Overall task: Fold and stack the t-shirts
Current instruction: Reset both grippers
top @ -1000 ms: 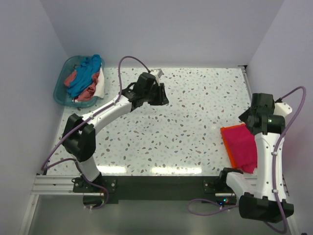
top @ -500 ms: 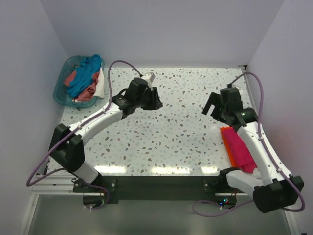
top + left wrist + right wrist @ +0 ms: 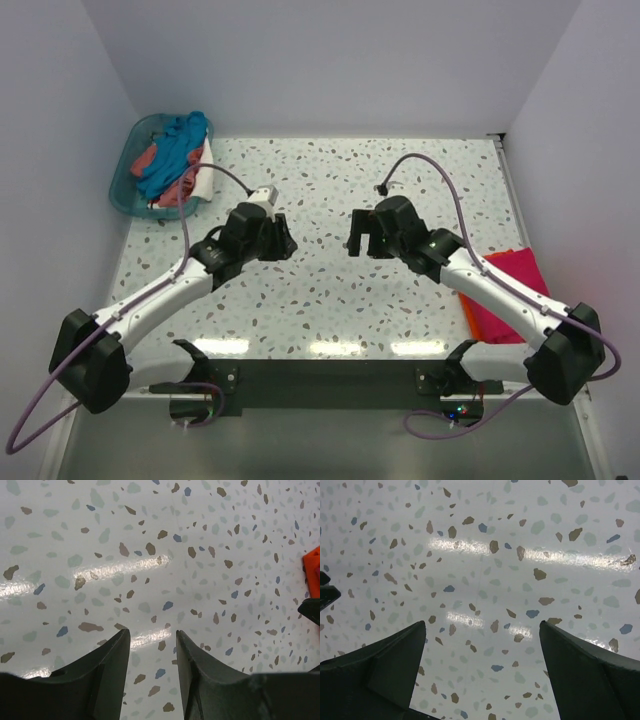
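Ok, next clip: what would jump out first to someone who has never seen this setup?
Both arms reach inward over the bare middle of the speckled table, the left gripper and right gripper facing each other, both open and empty. The colour sits at the edges: a teal basin heaped with unfolded shirts at the far left corner, and a folded pink shirt on an orange one at the right edge.

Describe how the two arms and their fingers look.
Both arms have white link shells with black joints and black bases. A purple cable loops along each. The left gripper and right gripper have matte black, wedge-shaped fingers. No markings or sleeves visible.
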### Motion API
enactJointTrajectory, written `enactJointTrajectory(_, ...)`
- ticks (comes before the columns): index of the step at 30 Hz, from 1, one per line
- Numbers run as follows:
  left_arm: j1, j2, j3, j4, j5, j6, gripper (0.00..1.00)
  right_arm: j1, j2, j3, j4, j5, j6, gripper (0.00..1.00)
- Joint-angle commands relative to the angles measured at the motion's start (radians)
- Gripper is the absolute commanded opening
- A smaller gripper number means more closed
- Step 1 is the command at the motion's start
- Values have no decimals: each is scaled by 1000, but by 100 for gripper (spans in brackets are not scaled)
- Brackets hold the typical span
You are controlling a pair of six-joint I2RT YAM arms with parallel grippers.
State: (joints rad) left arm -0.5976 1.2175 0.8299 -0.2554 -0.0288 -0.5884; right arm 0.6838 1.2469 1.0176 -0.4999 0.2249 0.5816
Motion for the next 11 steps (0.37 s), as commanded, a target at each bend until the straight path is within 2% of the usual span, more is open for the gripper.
enactJointTrajectory(1,2,-76,-40,42,-51,4,47,2,-50,-54,104,7,-23,99)
enactJointTrajectory(11,2,-107,-45,8,-65,21,47,3,-133,-85,92,54,-42,99)
